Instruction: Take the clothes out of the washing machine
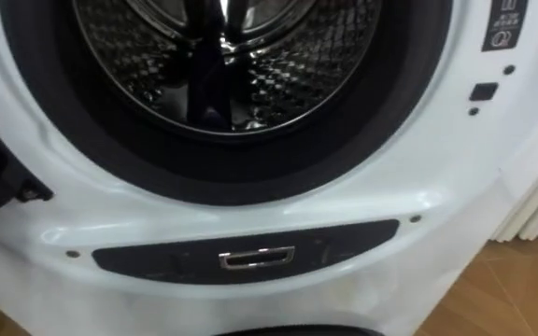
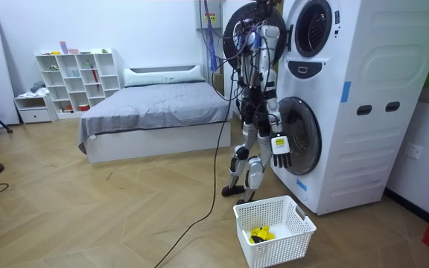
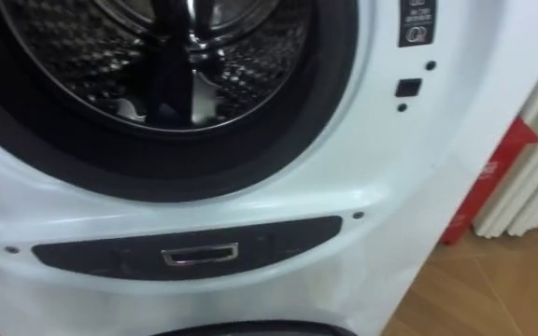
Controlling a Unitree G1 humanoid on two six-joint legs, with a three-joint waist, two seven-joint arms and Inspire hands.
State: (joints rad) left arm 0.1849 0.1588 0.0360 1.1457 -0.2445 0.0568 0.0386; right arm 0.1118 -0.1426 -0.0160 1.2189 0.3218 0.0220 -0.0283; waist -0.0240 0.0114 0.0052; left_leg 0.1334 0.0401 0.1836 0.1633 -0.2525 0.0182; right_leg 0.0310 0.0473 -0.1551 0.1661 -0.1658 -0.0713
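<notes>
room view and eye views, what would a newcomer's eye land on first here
The open steel drum inside its dark door ring dominates both eye views, seen from very close. In the room view the robot stands right against the stacked white washing machines, right hand hanging open by the lower door. A white basket sits on the wood floor near its feet, something yellow inside.
</notes>
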